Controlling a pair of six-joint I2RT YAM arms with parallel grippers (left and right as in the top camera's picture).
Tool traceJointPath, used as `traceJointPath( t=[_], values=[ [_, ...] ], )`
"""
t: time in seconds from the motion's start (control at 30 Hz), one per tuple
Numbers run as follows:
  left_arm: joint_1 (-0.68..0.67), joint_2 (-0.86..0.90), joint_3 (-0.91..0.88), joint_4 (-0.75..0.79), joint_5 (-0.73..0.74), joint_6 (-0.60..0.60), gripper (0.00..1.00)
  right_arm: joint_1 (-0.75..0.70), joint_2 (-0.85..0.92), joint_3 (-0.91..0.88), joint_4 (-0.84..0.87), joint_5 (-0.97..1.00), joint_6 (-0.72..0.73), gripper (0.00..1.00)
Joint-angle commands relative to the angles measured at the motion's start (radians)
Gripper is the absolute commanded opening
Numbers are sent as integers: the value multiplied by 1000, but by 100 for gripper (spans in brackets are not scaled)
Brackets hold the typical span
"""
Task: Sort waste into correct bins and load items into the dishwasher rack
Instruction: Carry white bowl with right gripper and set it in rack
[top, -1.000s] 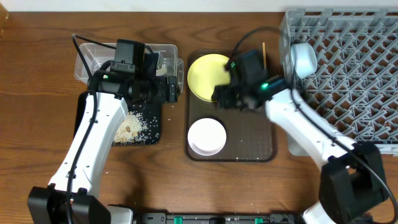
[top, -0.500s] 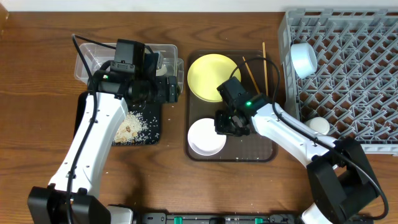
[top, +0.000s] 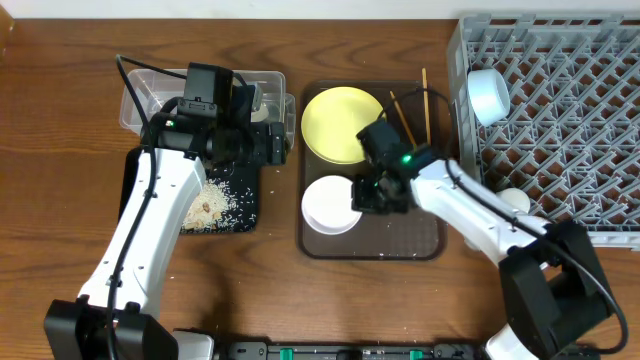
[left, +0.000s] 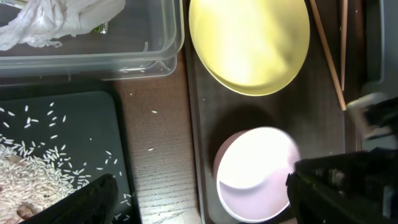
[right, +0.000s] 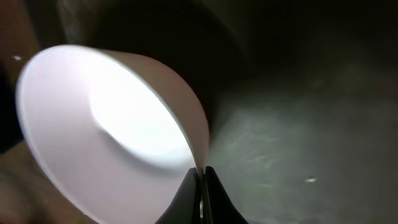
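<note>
White plastic fills the left half of the right wrist view. The right claw (right: 200, 182) is pressed together on the rim of the white bowl (right: 112, 118), pinching its right edge. That bowl is at the front-left of the brown serving tray (top: 410, 235). The yellow plate (top: 338, 120) lies just behind it, with the chopsticks (top: 408, 112) to the plate's right. Farther right, the grey rack (top: 570, 120) holds the light blue bowl (top: 487, 93). The left claw (top: 280, 145) hangs spread wide near the clear tub (top: 145, 95) and the black tray (top: 245, 180) with rice (top: 215, 205).

Brown tray (top: 418, 232) on wooden table (top: 60, 150)
</note>
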Motion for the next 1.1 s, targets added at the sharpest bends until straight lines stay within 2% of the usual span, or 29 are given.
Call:
traceJointPath(
  t=[0.0,0.17,0.23,0.4,0.47,0.67,0.87,1.07],
  values=[
    [-4,7,11,0,-9,2,89,-76,-117,108,-47,71,-78,1],
    [-4,7,11,0,-9,2,89,-180,-298,195,-160,365,-86,1],
    [-4,7,11,0,-9,2,90,-212,-381,201,-193,540,-104,1],
    [-4,7,11,0,-9,2,89,-225,-496,201,-331,977,-115,1],
    [-4,7,11,0,-9,2,89,-225,-511,201,-399,1090,-116,1],
    [-4,7,11,0,-9,2,89,-225,-467,198,-496,1212,-223,1],
    [-4,7,11,0,-9,2,89,-228,-343,195,-464,1400,-224,1],
    [-4,7,11,0,-9,2,90,-228,-176,195,-446,1549,-286,1]
  ],
)
